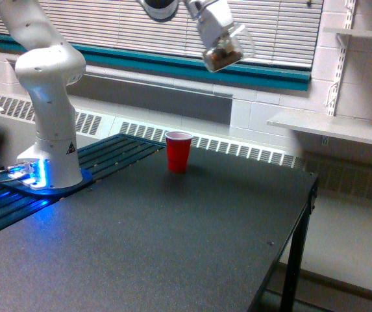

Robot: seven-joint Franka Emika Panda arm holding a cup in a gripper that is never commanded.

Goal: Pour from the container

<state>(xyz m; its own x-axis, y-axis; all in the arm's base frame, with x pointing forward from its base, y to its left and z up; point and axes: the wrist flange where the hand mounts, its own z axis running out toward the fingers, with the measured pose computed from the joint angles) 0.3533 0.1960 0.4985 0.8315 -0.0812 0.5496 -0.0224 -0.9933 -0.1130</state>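
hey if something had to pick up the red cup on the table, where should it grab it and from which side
Probably around the mid-wall of the red cup, from the side. It stands upright and alone on the table, mouth open upward, so its tapered wall is free all round; a top-down pinch on the thin rim looks less secure.

Dim indoor light, soft low-resolution picture, blue glow at robot base

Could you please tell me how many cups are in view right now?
2. A clear cup holding brown material is carried high in the gripper, tilted, near the blinds. A red cup stands upright on the dark table. None seems hidden.
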